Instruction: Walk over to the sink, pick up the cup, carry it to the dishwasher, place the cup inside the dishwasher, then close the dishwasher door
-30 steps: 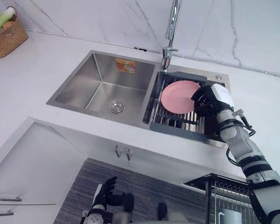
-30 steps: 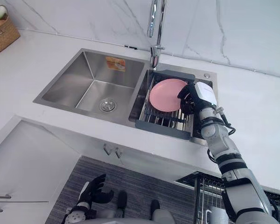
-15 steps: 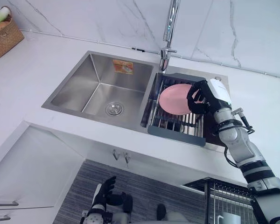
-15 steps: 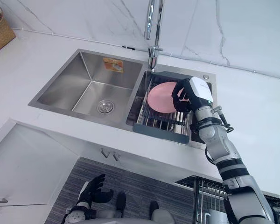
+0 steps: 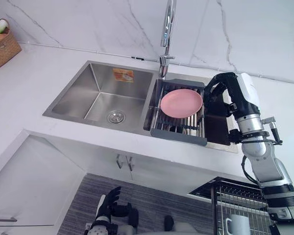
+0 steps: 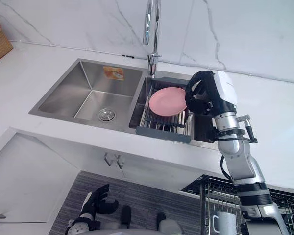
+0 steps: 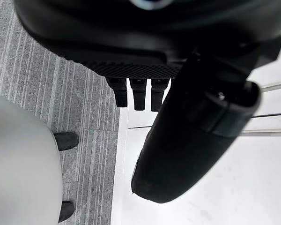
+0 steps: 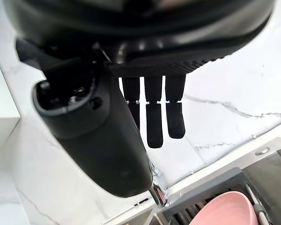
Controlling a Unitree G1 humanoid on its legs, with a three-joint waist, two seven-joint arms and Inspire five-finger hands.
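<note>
Plainly your released right hand hung over the stainless steel sink; you needed to rise clear of the round pink plate

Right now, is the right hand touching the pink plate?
Apart. Right wrist view: right hand closed in air, pink plate clear beyond its fingers.

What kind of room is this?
Most likely a kitchen: there is a steel sink with a tall faucet, a pink plate on its drain rack, and a wire dishwasher rack low down.
</note>
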